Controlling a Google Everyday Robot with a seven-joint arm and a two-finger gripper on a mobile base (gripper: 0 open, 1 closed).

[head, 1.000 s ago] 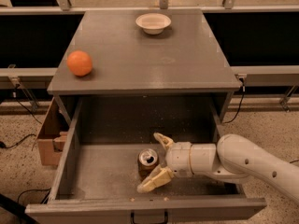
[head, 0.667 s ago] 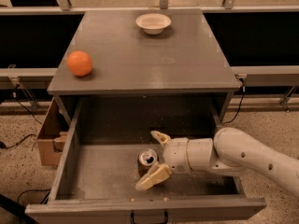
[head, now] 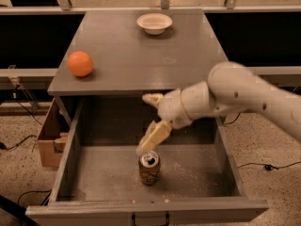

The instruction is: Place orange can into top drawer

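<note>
The orange can [head: 149, 167] stands upright on the floor of the open top drawer [head: 197, 173], near the middle front, silver top up. My gripper [head: 149, 124] is open and empty, lifted above the can and apart from it. Its lower finger [head: 153, 137] points down toward the can's top, and the upper finger [head: 151, 98] is near the cabinet top's front edge. The white arm reaches in from the right.
On the grey cabinet top [head: 141, 55] lie a round orange fruit [head: 80, 63] at the left and a white bowl [head: 154, 23] at the back. A cardboard box [head: 47, 138] stands on the floor left of the drawer. The drawer's dark handle [head: 149, 219] is at the front.
My gripper has risen from the can, up and slightly left. The can stays standing on the drawer floor.
</note>
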